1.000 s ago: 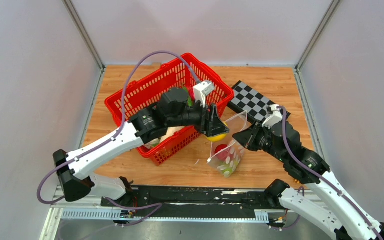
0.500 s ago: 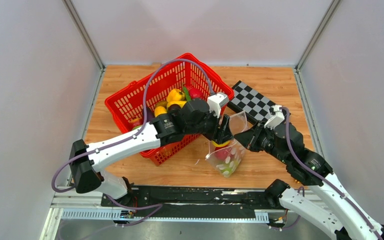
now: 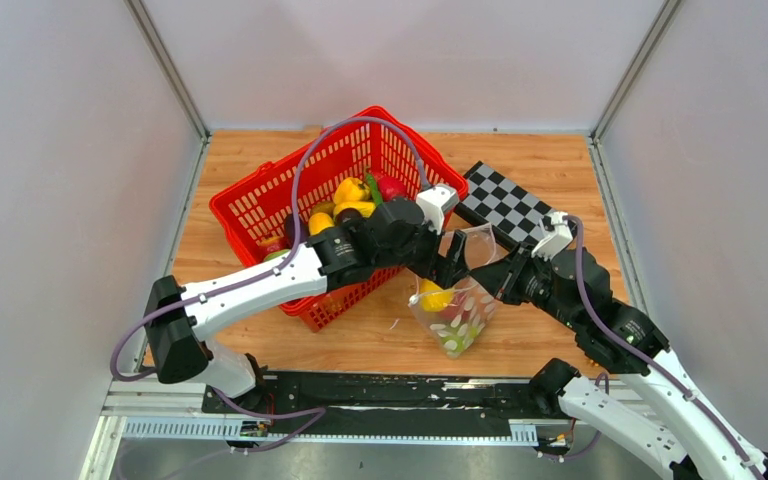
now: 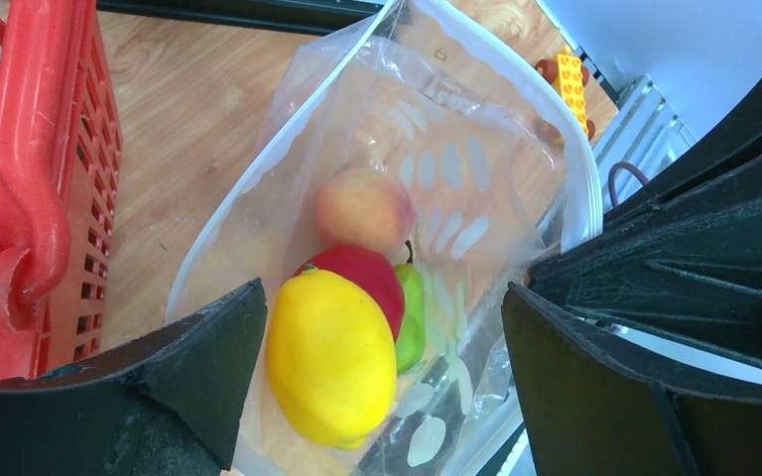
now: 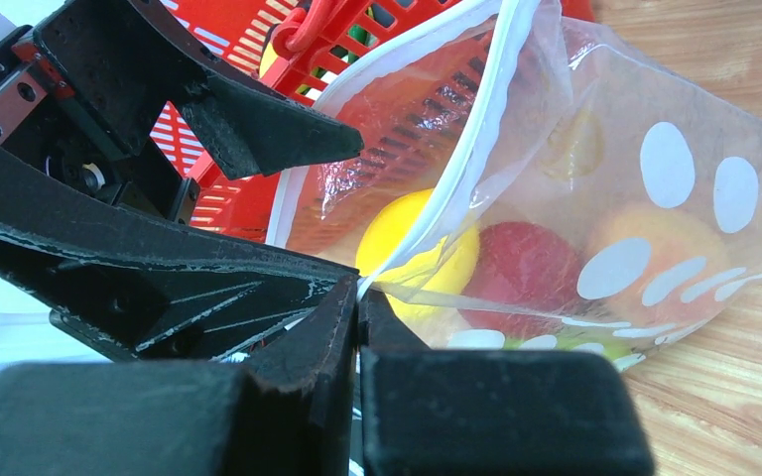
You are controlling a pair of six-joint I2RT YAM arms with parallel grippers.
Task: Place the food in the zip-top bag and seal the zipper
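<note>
Zip-top bag (image 3: 457, 305) is held by right end effector (image 5: 359, 293) clamped on rim (image 5: 476, 129); left end effector (image 4: 382, 297) open over lemon (image 4: 329, 357). Rim could be snagged and pulled free on retraction.

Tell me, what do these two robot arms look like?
The left arm and right arm match: white shells on the long links, black joints. A lilac cable loops along each. A white camera block sits at each wrist, behind black, wedge-shaped jaws.
</note>
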